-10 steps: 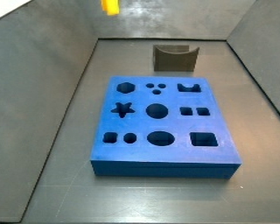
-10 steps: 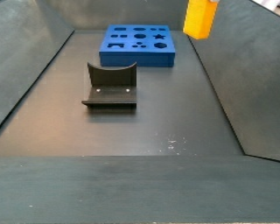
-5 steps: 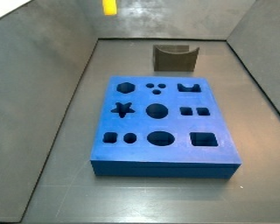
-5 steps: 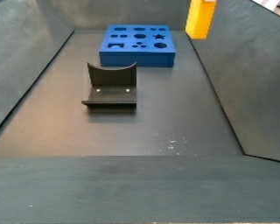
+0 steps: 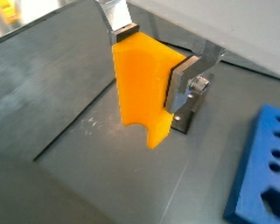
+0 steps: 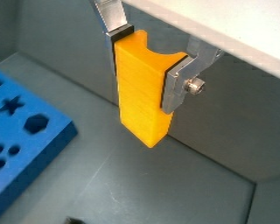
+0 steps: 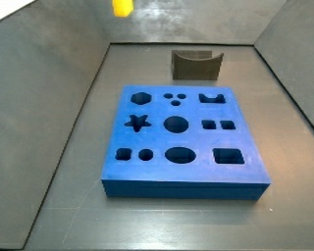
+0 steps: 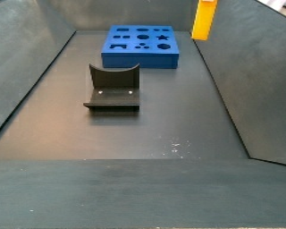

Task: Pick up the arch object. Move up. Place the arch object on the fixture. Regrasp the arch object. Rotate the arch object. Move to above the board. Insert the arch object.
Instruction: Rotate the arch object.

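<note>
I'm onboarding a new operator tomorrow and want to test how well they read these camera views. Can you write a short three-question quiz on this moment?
1. True or false: the arch object rests on the fixture.
2. What is between the gripper fingers in both wrist views?
A. nothing
B. the arch object
C. a corner of the board
3. In a side view, is the fixture touching the board or apart from it?

Key
1. False: it is clamped in the gripper, off the floor, high beside the wall.
2. B
3. Apart: bare floor shows between them.
</note>
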### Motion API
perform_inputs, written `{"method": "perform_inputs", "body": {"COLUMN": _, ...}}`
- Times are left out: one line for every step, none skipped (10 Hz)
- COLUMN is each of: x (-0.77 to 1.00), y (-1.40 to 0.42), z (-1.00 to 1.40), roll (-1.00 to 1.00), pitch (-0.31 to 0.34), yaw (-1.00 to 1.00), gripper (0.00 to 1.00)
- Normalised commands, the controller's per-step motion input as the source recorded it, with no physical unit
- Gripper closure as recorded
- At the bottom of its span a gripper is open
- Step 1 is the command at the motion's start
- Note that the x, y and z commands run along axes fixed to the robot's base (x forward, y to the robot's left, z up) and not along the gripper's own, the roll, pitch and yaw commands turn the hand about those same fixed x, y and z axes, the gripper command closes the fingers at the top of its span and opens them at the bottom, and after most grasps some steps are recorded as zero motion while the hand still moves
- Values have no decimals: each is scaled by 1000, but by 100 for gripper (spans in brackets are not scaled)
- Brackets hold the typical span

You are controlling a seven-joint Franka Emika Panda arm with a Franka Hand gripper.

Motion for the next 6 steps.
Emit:
{"method": "perform_inputs", "body": {"x": -3, "y": 9, "z": -5, "roll": 0, "pitch": -3, "yaw": -1000, "gripper": 100}}
{"method": "perform_inputs", "body": {"x": -3, "y": 10, "z": -5, "roll": -1, "pitch": -4, "yaw": -1000, "gripper": 100}}
{"method": "perform_inputs", "body": {"x": -3, "y": 10, "z": -5, "roll": -1, "pitch": -4, "yaw": -1000, "gripper": 100}}
{"method": "perform_inputs", "body": {"x": -3, "y": 10, "z": -5, "roll": -1, "pitch": -5, "yaw": -1000, "gripper": 100}}
{"method": "perform_inputs", "body": {"x": -3, "y": 10, "z": -5, "roll": -1, "pitch": -6, "yaw": -1000, "gripper": 100}}
{"method": "perform_inputs", "body": {"x": -3, "y": 10, "z": -5, "roll": -1, "pitch": -7, "yaw": -1000, "gripper": 100}}
